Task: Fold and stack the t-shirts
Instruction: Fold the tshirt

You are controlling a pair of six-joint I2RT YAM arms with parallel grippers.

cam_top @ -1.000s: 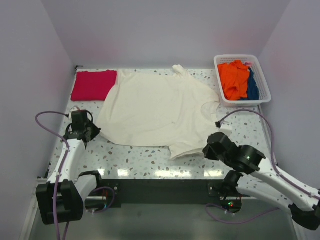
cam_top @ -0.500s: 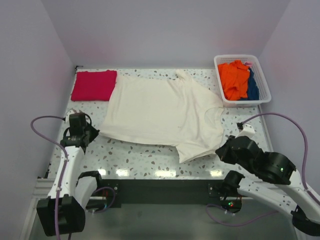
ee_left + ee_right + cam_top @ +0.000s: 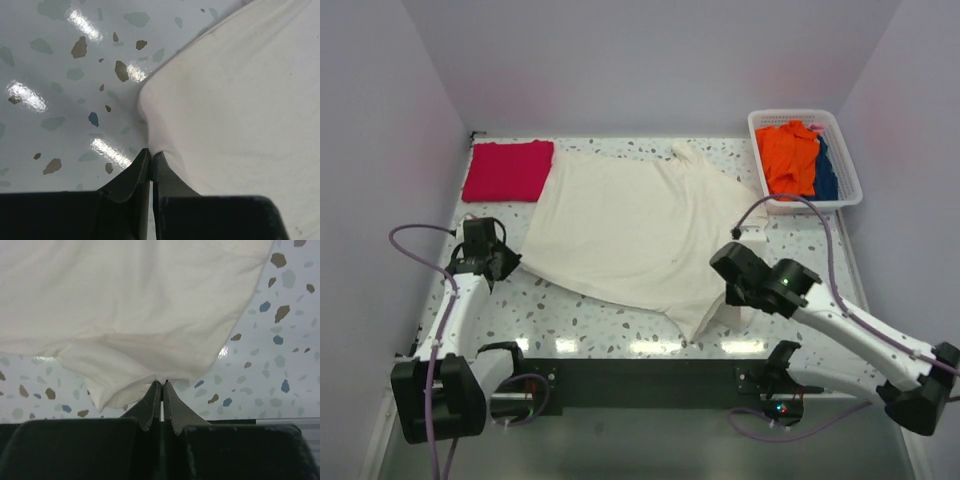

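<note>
Your two arms grip the cream-white t-shirt (image 3: pixel 630 225) by its near edge, the cloth spread wide across the middle of the speckled table (image 3: pixel 570 312). At the shirt's 8 o'clock corner, your left gripper (image 3: pixel 151 156) has its jaws pressed together on a pinch of hem, with the fabric bunching just above the tips. At about 5 o'clock, your right gripper (image 3: pixel 163 386) is likewise clamped on the cream-white t-shirt, and a fold of cloth drapes from its closed tips. The crimson-pink t-shirt (image 3: pixel 507 170) lies folded flat at the table's 10 o'clock corner, its right edge meeting the cream-white t-shirt. At 2 o'clock, a white basket (image 3: pixel 790 113) holds an orange cloth (image 3: pixel 788 158) and a blue cloth (image 3: pixel 826 176).
</note>
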